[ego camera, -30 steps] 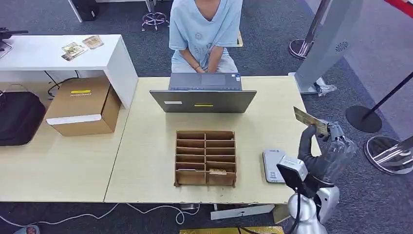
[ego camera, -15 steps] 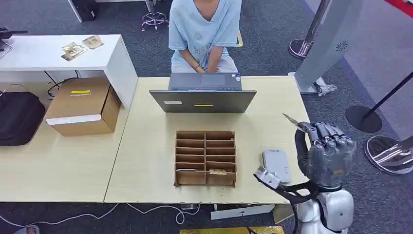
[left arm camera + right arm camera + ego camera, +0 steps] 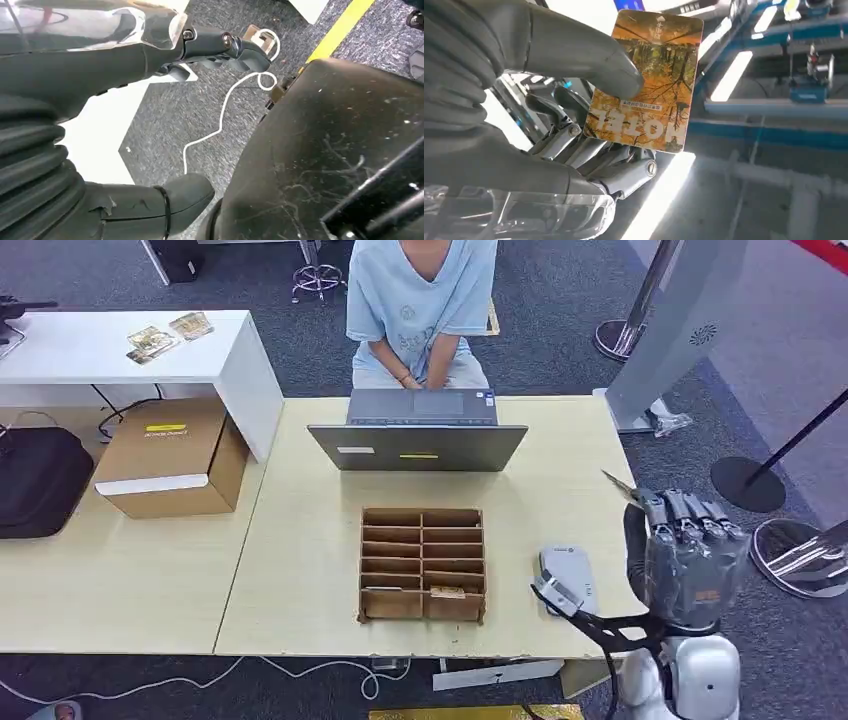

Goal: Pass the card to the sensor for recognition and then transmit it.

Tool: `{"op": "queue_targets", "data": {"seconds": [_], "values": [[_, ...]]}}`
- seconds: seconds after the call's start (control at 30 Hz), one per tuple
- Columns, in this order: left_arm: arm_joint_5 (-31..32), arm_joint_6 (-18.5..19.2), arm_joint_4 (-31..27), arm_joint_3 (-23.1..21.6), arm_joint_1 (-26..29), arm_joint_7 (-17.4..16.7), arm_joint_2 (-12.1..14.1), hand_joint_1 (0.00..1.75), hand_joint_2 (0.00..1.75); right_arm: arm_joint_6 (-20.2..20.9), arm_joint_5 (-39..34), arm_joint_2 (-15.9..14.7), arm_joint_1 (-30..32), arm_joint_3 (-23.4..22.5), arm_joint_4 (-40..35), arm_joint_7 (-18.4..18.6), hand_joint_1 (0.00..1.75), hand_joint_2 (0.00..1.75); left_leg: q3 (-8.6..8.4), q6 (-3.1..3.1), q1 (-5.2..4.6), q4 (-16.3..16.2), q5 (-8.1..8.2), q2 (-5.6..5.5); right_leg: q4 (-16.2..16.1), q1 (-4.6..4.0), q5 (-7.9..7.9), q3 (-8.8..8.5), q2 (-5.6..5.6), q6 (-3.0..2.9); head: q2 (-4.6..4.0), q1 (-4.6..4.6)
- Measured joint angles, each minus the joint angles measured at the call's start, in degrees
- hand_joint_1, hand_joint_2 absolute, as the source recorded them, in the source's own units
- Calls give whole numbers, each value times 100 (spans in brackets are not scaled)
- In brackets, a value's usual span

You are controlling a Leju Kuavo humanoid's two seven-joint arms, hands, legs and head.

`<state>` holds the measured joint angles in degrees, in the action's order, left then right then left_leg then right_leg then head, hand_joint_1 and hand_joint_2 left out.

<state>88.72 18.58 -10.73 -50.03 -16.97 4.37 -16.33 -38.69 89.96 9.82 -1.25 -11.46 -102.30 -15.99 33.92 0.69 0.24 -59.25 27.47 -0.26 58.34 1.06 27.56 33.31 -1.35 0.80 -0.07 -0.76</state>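
The long pale wooden counter [image 3: 300,570] carries everything here, and a person in a light blue T-shirt [image 3: 420,300] sits on its far side. Directly in front of that person, on the counter, stands an open grey laptop [image 3: 418,445] with its lid back facing the robot. Nearer the robot than the laptop sits a brown cardboard organiser tray with two columns of slots [image 3: 422,564]. Just right of that tray lies a small flat grey card sensor [image 3: 567,578], close to the counter's near edge. The robot's right hand [image 3: 688,558] is raised beyond the counter's right end, to the right of the sensor and apart from it. Its thumb and fingers [image 3: 574,137] pinch an orange card printed with autumn trees [image 3: 646,82], the thumb pressed on the printed face; from above, the card [image 3: 621,486] sticks out toward the counter. The left hand [image 3: 165,60] hangs low over grey carpet, fingers apart and holding nothing.
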Motion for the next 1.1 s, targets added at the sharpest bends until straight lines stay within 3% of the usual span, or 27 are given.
{"op": "queue_targets", "data": {"seconds": [0.23, 0.37, 0.43, 0.53, 0.7, 0.9, 1.1], "values": [[-120, 42, -2, -99, -15, 15, 0, 0, 175, 99, -363, -355, -182, 957, 781, 1095, 175, 175, 1, 1, 4, 0, -1, 0, 1, -5, 0, 3, 0, 0, 0, 0], [-164, 107, -2, -136, -17, 30, 0, 0, 175, 1079, -111, -702, -334, 1503, 980, 1747, 175, 175, 6, 2, 4, 0, -2, -8, 1, -5, 0, 3, -6, 0, 0, -2], [-175, 131, -2, -160, -26, 48, 0, 0, 175, 1522, -22, -958, -436, 1741, 975, 2361, 175, 175, 9, 1, 3, -1, -2, -10, 1, -4, -1, 4, -7, 0, 0, -2], [-177, 146, -2, -192, -37, 98, 0, 0, 175, 1924, 11, -1349, -660, 2169, 925, 2876, 175, 175, 9, 1, 2, -1, -3, -9, -2, -3, -1, 5, -7, 0, 0, -2], [-177, 151, -7, -221, -44, 114, 0, 0, 175, 2430, 11, -1801, -949, 2505, 864, 2919, 175, 175, 10, 1, 1, -3, -3, -13, -3, -3, -2, 6, -10, 1, 0, -2], [-188, 146, -9, -236, -46, 157, 7, 0, 175, 3052, -282, -2213, -1326, 2516, 864, 2661, 175, 175, 12, -1, 2, -3, -4, -16, -2, -3, -2, 9, -12, 1, 0, -2], [-232, 138, -9, -262, -46, 186, 13, 0, 175, 3346, -432, -2605, -1704, 2355, 932, 2568, 175, 175, 15, -1, 0, -4, -4, -25, -2, -1, -4, 8, -16, 2, 0, 0]]}}
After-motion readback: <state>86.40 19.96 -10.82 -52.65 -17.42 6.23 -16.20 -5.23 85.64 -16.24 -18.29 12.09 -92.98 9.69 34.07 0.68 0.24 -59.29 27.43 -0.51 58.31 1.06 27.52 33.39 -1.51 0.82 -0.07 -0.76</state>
